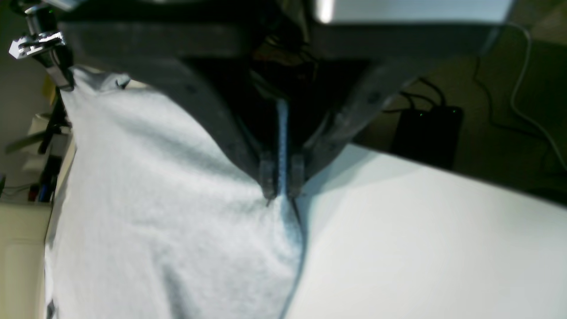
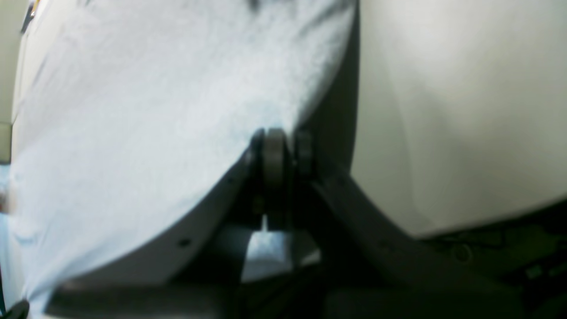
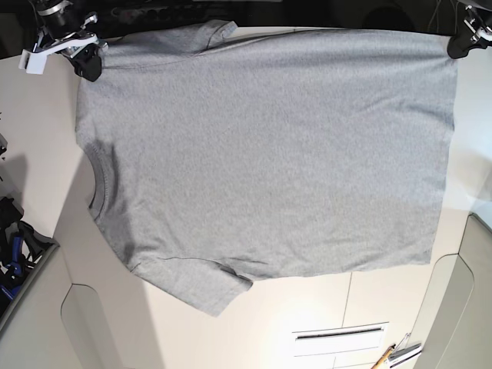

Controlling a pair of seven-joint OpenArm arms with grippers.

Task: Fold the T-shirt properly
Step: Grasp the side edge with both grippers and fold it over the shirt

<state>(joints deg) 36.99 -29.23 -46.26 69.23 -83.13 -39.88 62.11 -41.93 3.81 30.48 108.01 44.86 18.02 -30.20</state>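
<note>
large heather-grey short-sleeved cotton t-shirt point(image 3: 261, 154) spread flat on the pale cream table point(image 3: 192, 323), plain side up; ribbed crew neck toward the left of the base view, hem toward the right; one sleeve points to the lower centre, the other lies at the top edge; cloth mostly smooth, faint ripples near the lower sleeve.

left gripper point(image 1: 281, 188) at the top right corner of the base view, on the hem corner; in the left wrist view the dark fingers are drawn together with a thin fold of the grey cloth pinched between the tips; fabric falls away left of the pinch, bare table to its right.

right gripper point(image 2: 283, 141) at the top left corner of the base view, at the shoulder by the upper sleeve; in the right wrist view its jaws are closed on the cloth edge, shirt stretching away to the left, table to the right; view blurred.

outward: a narrow slot in a white panel point(image 3: 340, 334) below the shirt; a pencil-like stick point(image 3: 383, 357) and a small metallic item just beside it, near the bottom edge; a black box with cables point(image 1: 427, 133) beyond the table edge in the left wrist view.
</note>
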